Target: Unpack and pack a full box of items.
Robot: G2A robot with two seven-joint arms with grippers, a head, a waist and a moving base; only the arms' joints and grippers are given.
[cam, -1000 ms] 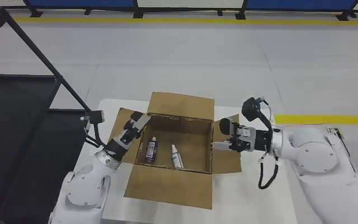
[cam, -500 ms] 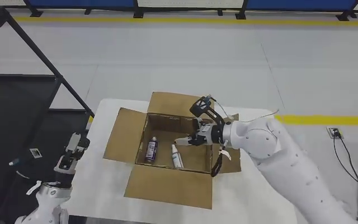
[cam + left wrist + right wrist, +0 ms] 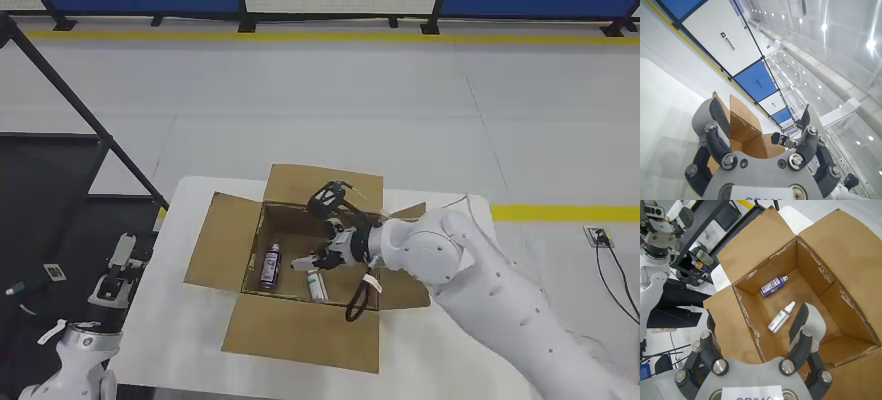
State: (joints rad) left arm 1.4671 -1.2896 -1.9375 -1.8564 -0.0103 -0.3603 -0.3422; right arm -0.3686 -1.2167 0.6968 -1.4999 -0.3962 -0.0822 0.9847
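From above, the box (image 3: 300,335) stands in the middle of the table (image 3: 190,300) with its flaps open. On its floor lie a purple spray can (image 3: 270,266), on the side of the table's left edge, and a clear spray bottle (image 3: 317,283) beside it. Both have the long axis from the near edge to the far edge, with caps to the far edge. My right end effector (image 3: 303,264) hangs over the cap end of the clear spray bottle. My left end effector (image 3: 122,248) is outside the table's left edge, well apart, so the right is nearer.

In the left wrist view, my left end effector (image 3: 762,115) has its fingers apart and holds nothing. The box (image 3: 745,125) is beyond it.

In the right wrist view, my right end effector (image 3: 755,321) is also spread and empty. The clear spray bottle (image 3: 780,318) lies below, near one pad, and its axis is slanted to the line between my fingers. I judge that the wrist needs a small turn before I go down.
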